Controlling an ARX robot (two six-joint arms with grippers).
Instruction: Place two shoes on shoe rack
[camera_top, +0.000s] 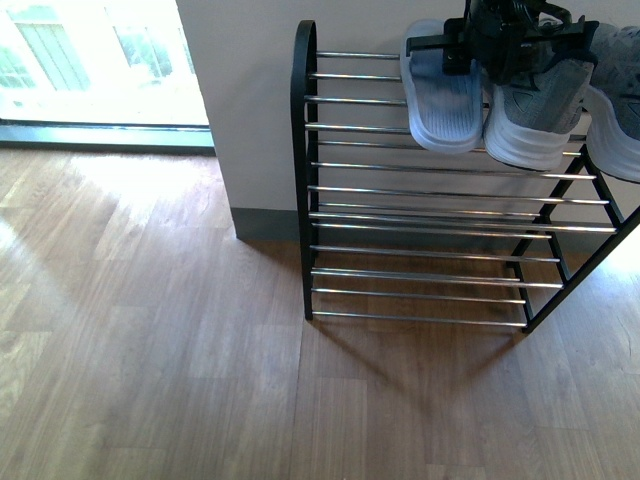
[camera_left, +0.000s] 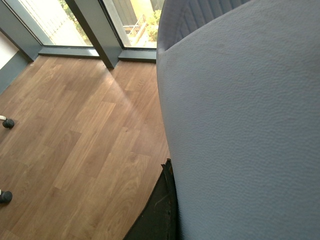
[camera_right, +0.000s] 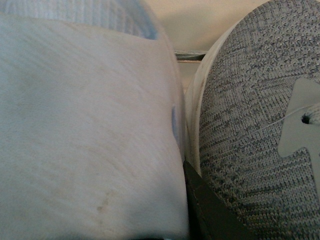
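- Black-framed shoe rack with chrome rods (camera_top: 303, 150): three shoes lie from the middle to the right end of its top tier.
- Grey mesh sneaker with white sole (camera_top: 535, 115): probably light and soft, so grip it at the collar.
- Pale blue plastic slide sandal (camera_top: 440, 105): likely light and slick, so take it by the strap.
- Right tool (camera_top: 505, 40): one finger sits between the shoes; it is partly open, but I cannot tell its movement or hold.
- Left tool (camera_left: 161, 215): only a dark sliver shows, so I cannot tell its state.

shoe rack (camera_top: 303, 150): black frame, shiny chrome rods; sandal (camera_top: 440, 100): pale blue-white, ribbed; sneaker (camera_top: 535, 110): grey knit mesh, white sole; floor (camera_top: 150, 350): brown wood-grain planks; wall (camera_top: 250, 100) white, skirting (camera_top: 265, 222) grey
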